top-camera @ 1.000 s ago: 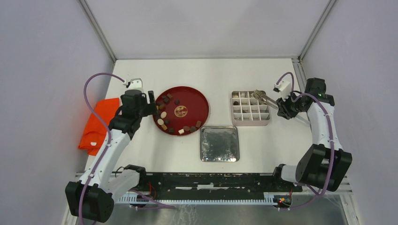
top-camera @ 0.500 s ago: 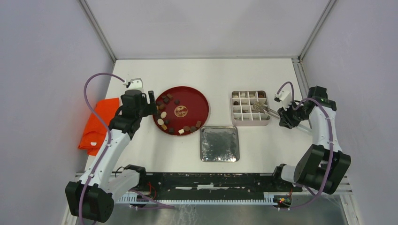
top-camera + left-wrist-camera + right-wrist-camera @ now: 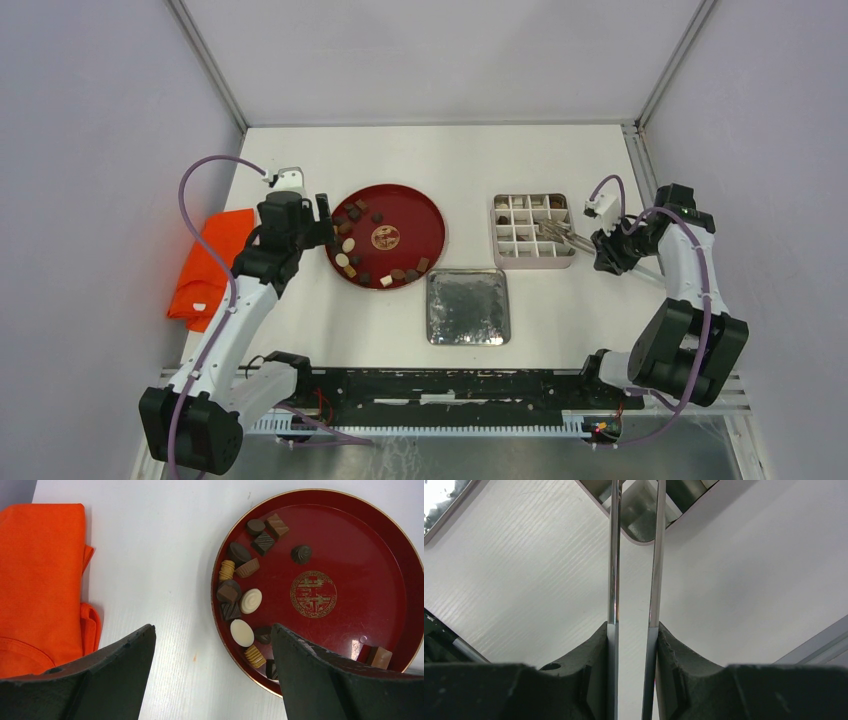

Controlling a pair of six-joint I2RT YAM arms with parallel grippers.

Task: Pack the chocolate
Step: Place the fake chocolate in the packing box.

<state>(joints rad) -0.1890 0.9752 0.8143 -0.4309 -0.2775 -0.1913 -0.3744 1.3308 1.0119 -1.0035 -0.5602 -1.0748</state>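
Roughly sixteen chocolates (image 3: pixel 250 600), no common heading, lie on one red plate (image 3: pixel 360 540) just ahead of the left hand (image 3: pixel 212 645), fingers spread, nothing gripped; a few more sit in one grid box (image 3: pixel 533 263). The right hand (image 3: pixel 633 630) clamps one tongs (image 3: pixel 613 555), long axis running from it toward the box. White table (image 3: pixel 450 160), pale walls (image 3: pixel 90 100).

On the desk (image 3: pixel 440 160) a cloth (image 3: pixel 205 270) lies far left, then the plate (image 3: pixel 410 215), with chocolate (image 3: pixel 348 244) mostly along its left and near sides. The box (image 3: pixel 535 262) sits to the right, with tongs (image 3: pixel 555 234) over its right edge. A tray (image 3: pixel 468 306) lies nearer, between plate and box.
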